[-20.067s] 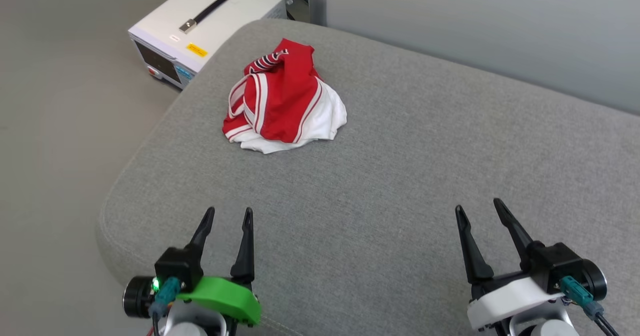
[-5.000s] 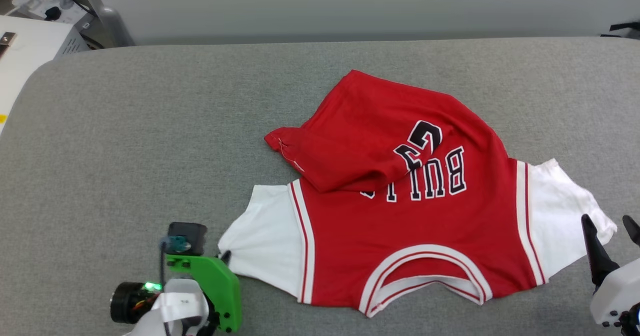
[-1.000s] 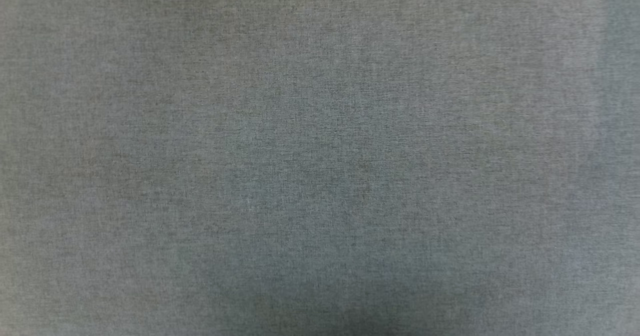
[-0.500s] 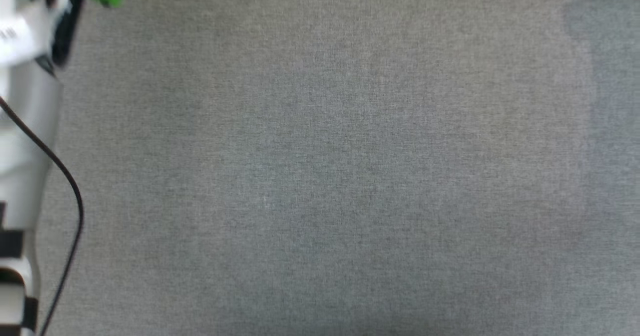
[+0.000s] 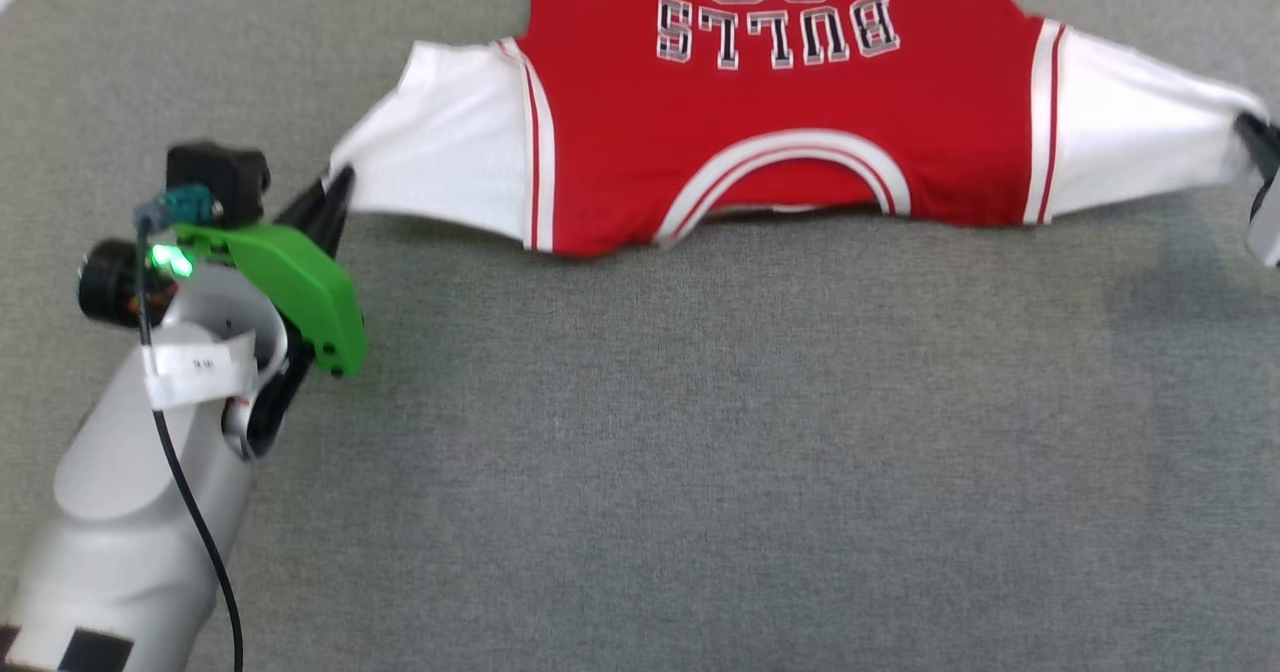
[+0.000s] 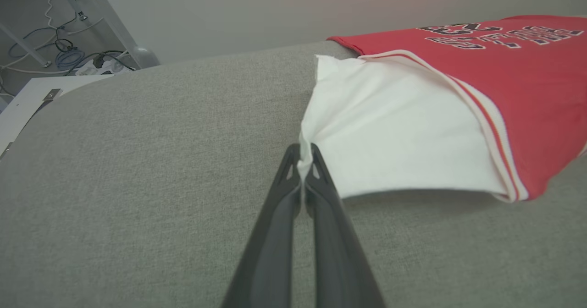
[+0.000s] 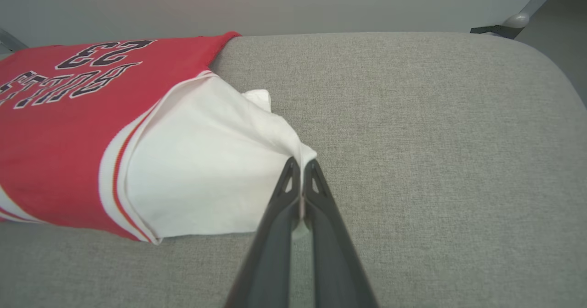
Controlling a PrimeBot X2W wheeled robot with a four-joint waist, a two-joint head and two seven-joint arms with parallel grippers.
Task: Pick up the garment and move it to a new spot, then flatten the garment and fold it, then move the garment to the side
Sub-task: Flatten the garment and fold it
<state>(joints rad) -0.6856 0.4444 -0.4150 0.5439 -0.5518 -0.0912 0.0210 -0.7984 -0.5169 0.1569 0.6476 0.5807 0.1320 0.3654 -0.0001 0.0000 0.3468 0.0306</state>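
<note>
Garment [image 5: 780, 142] now stretched wide, lettering [image 5: 775, 27] uncovered, left fingers [image 6: 285, 186] pinching one sleeve tip [image 6: 308, 134], right fingers [image 7: 283, 195] the other

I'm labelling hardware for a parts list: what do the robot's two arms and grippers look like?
Left gripper: long dark fingers on a green bracket, teal plug, green light, pale grey forearm with white label and black cable. Right gripper: matching dark fingers.
</note>
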